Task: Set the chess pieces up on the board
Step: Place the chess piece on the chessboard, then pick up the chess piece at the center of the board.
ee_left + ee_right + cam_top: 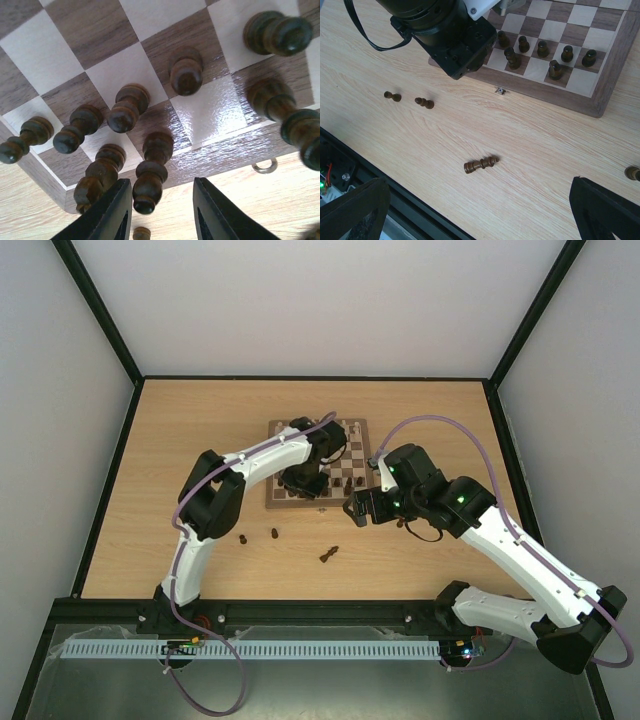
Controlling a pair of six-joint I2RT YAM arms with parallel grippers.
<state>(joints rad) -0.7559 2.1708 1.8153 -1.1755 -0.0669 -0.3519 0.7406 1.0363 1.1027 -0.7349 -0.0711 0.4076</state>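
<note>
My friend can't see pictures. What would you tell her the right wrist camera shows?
A tall dark chess piece lies tipped over on the table, with two smaller ones nearby. Other dark pieces stand on the board, beside the left arm.

Dark chess pieces crowd the board's near rows; bare tabletop lies wide around one toppled piece.
</note>
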